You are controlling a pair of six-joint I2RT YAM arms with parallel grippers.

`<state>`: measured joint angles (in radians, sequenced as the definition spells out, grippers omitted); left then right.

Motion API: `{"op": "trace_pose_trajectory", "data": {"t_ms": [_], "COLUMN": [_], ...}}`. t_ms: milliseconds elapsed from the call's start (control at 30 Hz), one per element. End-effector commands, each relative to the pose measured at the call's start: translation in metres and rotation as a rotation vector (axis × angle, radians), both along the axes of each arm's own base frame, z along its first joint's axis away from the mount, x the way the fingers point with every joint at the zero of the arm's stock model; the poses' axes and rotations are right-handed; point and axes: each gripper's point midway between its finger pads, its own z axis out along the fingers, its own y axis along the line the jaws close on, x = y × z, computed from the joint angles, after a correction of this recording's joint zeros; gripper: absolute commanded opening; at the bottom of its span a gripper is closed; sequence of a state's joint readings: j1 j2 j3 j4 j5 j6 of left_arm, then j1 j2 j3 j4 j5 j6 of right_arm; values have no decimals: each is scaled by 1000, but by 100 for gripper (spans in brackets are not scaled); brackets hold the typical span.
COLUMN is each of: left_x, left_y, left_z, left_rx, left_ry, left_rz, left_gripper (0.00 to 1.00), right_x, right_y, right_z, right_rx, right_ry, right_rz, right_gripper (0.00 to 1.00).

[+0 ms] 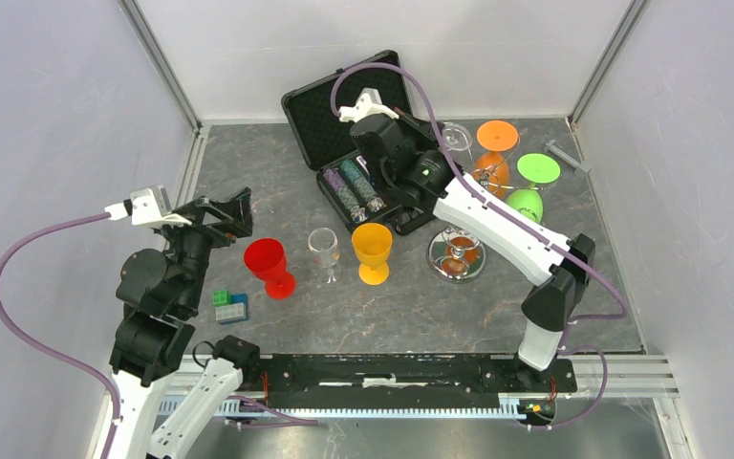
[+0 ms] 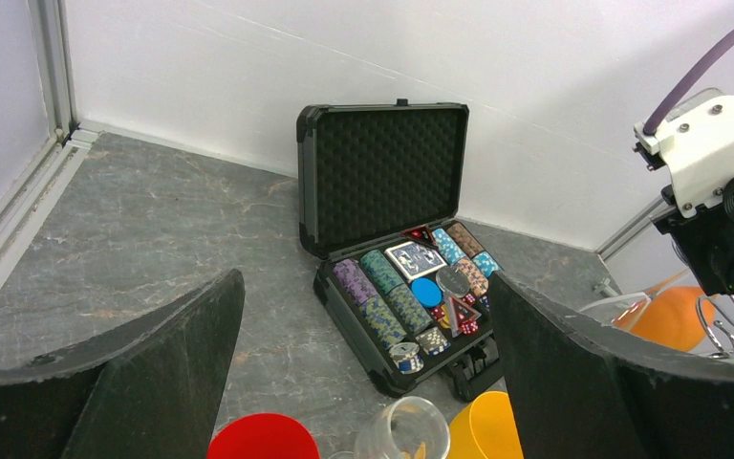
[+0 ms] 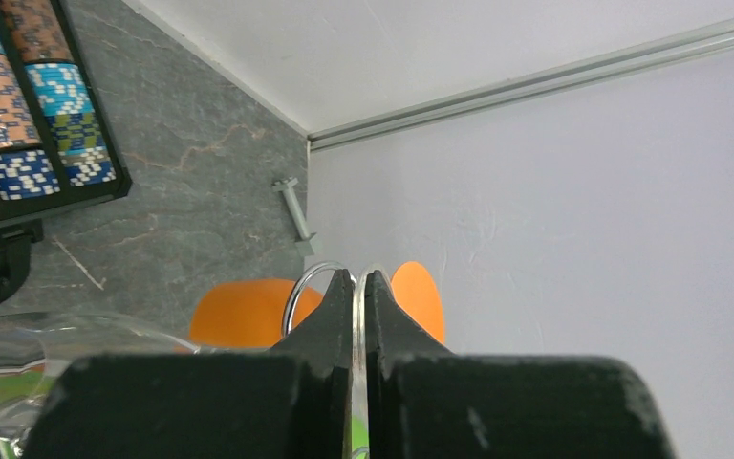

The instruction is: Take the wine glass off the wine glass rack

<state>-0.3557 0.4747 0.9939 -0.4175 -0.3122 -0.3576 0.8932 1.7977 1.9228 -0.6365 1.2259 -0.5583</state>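
Observation:
The chrome wine glass rack (image 1: 456,256) stands on its mirrored disc base right of centre. An orange glass (image 1: 494,153) and a green glass (image 1: 533,184) hang upside down from its hooks. My right gripper (image 1: 444,151) is at the rack's far side, shut on the thin edge of a clear wine glass (image 1: 457,136). In the right wrist view the gripper (image 3: 358,287) pinches that clear rim (image 3: 358,330), with a chrome hook (image 3: 298,292) and the orange glass (image 3: 244,314) behind. My left gripper (image 1: 234,215) is open and empty at the left, and also shows in the left wrist view (image 2: 363,382).
A red glass (image 1: 269,264), a clear glass (image 1: 323,251) and a yellow glass (image 1: 373,251) stand in a row mid-table. An open black chip case (image 1: 368,143) lies behind them. Small green and blue blocks (image 1: 229,306) lie near the left arm. Walls enclose three sides.

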Motion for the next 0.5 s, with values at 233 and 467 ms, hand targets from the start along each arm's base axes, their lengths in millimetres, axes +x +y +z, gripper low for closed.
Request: {"op": "trace_pose_trajectory", "data": {"t_ms": [233,467], "left_x": [0,-1], "left_y": [0,0], "left_z": [8,7], "left_rx": [-7,-4], "left_ry": [-33,-30], "left_rz": [-2,-1], "left_gripper": [100,100], "right_x": [-5,5], "right_y": [-8,0], "right_z": [39,40], "right_rx": [81,50], "right_ry": [-153,-177], "right_rz": [14,11], "right_gripper": [0,0]}}
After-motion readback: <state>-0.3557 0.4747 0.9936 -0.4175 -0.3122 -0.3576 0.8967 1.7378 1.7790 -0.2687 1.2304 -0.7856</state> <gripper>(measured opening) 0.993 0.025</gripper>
